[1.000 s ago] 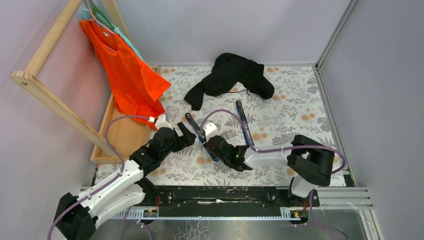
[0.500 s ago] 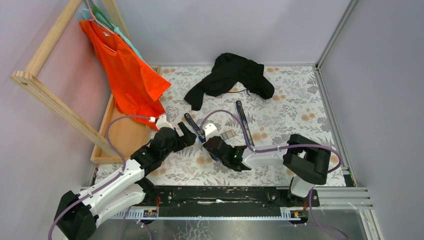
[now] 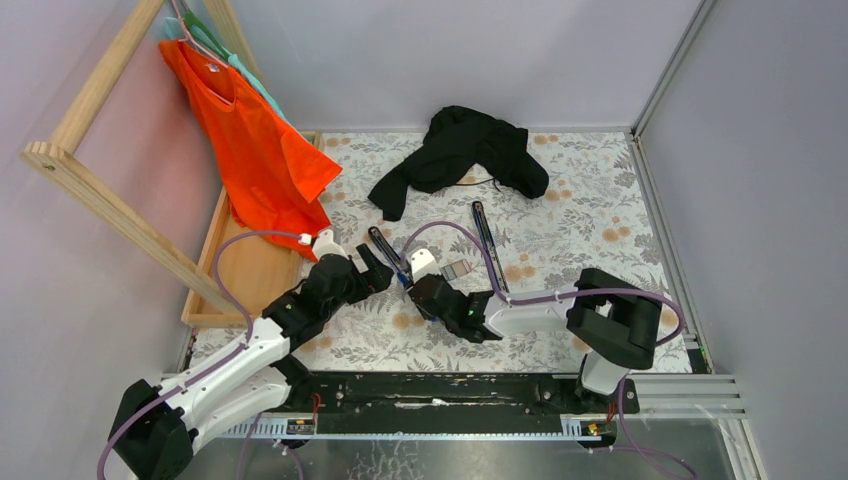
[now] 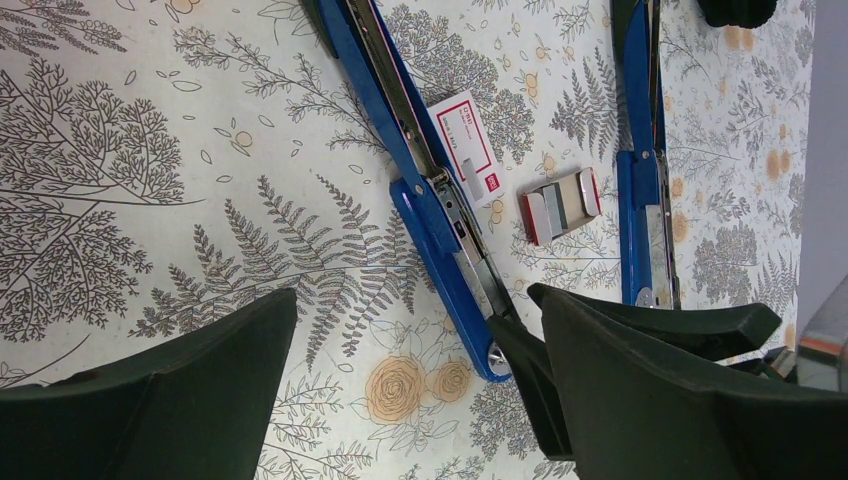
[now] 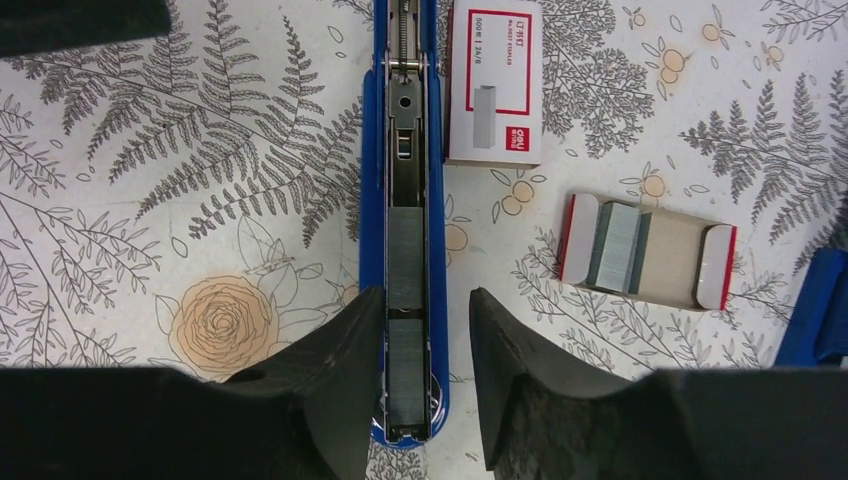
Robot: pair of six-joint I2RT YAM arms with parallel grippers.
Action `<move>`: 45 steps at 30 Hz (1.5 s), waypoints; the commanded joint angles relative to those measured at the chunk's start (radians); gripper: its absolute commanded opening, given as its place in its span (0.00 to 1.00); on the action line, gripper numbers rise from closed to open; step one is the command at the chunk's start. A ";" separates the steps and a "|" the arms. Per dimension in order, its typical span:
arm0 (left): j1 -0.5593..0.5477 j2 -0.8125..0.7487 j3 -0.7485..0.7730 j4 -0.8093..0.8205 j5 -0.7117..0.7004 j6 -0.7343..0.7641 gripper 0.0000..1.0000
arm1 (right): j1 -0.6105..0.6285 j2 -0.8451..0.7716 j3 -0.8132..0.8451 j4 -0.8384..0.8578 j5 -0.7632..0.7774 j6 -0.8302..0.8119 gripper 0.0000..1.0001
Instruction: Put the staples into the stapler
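The open stapler (image 5: 405, 200) lies lengthwise between the right gripper's (image 5: 427, 300) parted jaws, which hold nothing. The left gripper (image 4: 412, 293) hovers wide open to the left of the stapler. The box (image 5: 493, 80) sits just beyond the right jaws' tips and the tray (image 5: 650, 250) beside them. Staples (image 5: 405, 270) lie in the channel, so closing the stapler looks next.

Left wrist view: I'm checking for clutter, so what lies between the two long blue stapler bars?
There, the white-and-red staple box and the tray of staples lie between the open stapler and the other blue bar.
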 commanded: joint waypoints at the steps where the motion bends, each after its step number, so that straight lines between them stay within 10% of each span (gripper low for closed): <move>1: -0.001 -0.006 -0.004 0.052 -0.007 0.002 1.00 | 0.006 -0.092 0.044 -0.035 0.045 -0.020 0.45; 20: -0.001 0.059 0.023 0.097 0.096 0.055 1.00 | -0.301 -0.089 0.185 -0.360 -0.209 -0.066 0.42; 45: -0.001 0.168 0.048 0.157 0.169 0.068 0.98 | -0.349 0.062 0.271 -0.388 -0.305 -0.026 0.27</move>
